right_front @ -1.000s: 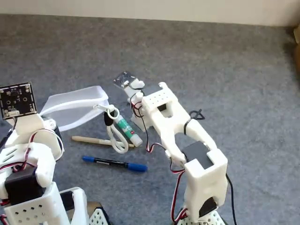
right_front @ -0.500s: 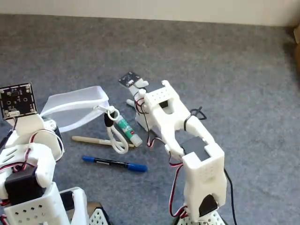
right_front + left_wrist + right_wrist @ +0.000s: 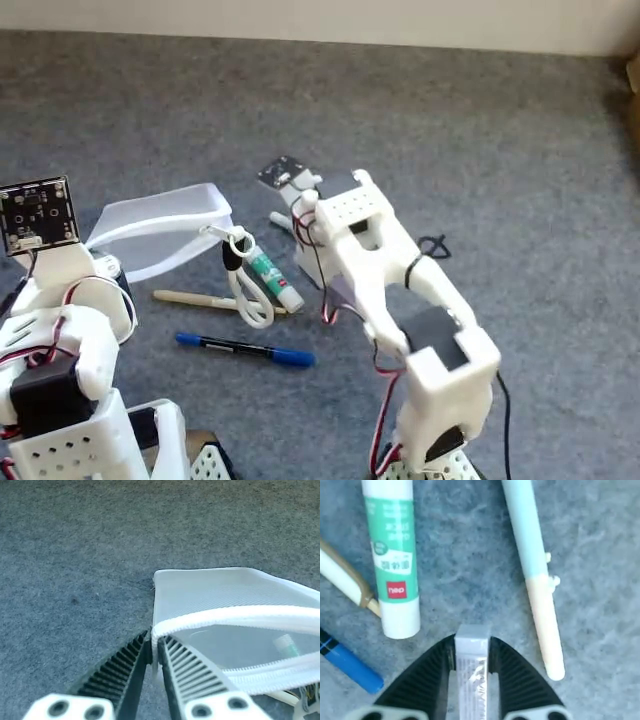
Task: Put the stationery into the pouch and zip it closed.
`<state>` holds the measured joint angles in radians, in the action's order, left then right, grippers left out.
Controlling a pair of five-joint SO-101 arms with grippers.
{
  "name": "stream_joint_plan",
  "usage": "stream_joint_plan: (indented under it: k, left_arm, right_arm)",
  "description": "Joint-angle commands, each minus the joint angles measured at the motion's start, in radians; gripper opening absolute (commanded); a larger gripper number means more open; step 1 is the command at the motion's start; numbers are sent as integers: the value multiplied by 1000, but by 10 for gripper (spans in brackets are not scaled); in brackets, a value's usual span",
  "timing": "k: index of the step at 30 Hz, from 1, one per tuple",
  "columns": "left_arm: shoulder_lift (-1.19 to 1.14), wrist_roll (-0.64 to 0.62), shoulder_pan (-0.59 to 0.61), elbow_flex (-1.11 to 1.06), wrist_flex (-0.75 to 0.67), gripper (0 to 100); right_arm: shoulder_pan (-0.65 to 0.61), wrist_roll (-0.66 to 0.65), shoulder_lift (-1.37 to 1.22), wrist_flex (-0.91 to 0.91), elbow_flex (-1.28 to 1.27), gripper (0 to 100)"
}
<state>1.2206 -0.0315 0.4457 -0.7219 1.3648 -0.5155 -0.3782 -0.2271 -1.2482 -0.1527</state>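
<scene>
Pouch (image 3: 225, 592) rim is pinched at its corner by the left gripper (image 3: 154, 642), so the mouth is held open. A grey bar (image 3: 471, 675) is clamped in the right gripper (image 3: 471, 642), presumably for loading. Glue stick (image 3: 392, 555) and pastel pen (image 3: 532, 565) lie just ahead of its tips.

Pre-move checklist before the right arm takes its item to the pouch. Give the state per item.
1. Left gripper shut on pouch rim: ok.
2. Pouch mouth open: ok, its edges stand apart.
3. Right gripper shut on small grey stick: ok.
4. Glue stick, blue pen, beige pen, light-blue pen packed: not ok, all lie on the carpet.
5. Path to the mouth free of the white cord: cannot tell.
</scene>
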Motion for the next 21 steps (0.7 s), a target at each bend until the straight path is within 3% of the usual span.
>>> stream_joint_plan:
  k: [1, 21]
  left_arm:
    - [-19, 3, 7, 58, -3, 7]
    - [-30, 2, -44, 131, 3, 7]
  right_arm:
    - [12, 38, 177, 64, -71, 4]
    - [8, 308, 834, 245, -437, 6]
